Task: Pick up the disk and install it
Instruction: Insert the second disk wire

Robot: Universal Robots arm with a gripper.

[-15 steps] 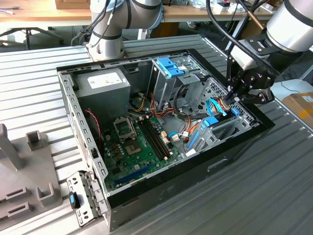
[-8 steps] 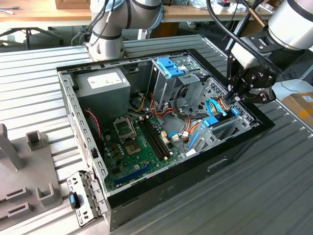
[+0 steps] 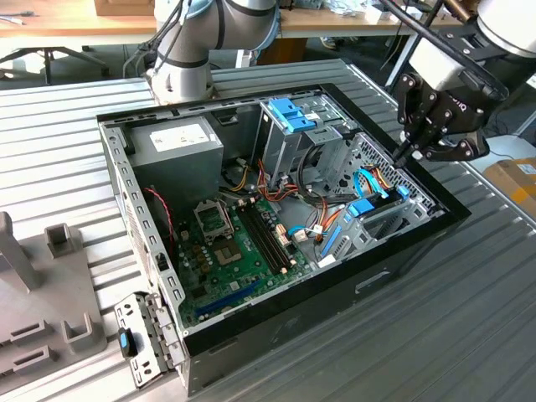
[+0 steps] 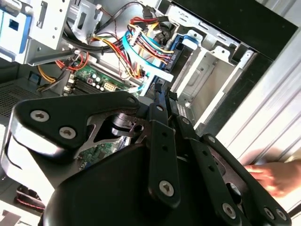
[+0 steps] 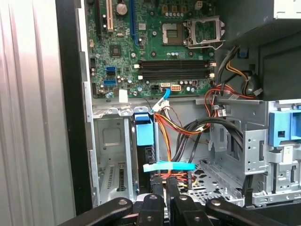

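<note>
The disk (image 3: 361, 208) stands on edge in the drive bay at the case's corner on the exterior view's right, its light-blue bracket (image 5: 143, 132) showing above a dark edge. The second wrist view shows the same disk (image 4: 180, 49) among the cables. My gripper (image 3: 404, 156) hangs just above that bay, over the case's rim. Its black fingers (image 5: 154, 203) lie close together, shut, with nothing between them. A light-blue strip (image 5: 169, 165) crosses the bay just beyond the fingertips.
The open computer case (image 3: 394, 268) lies on a slatted metal table (image 3: 469, 335). Inside are a green motherboard (image 3: 234, 251), a grey power-supply box (image 3: 180, 138), a metal cage with blue tabs (image 3: 293, 113) and orange and blue cables (image 5: 188, 127). A person's hand (image 4: 273, 175) rests on the table.
</note>
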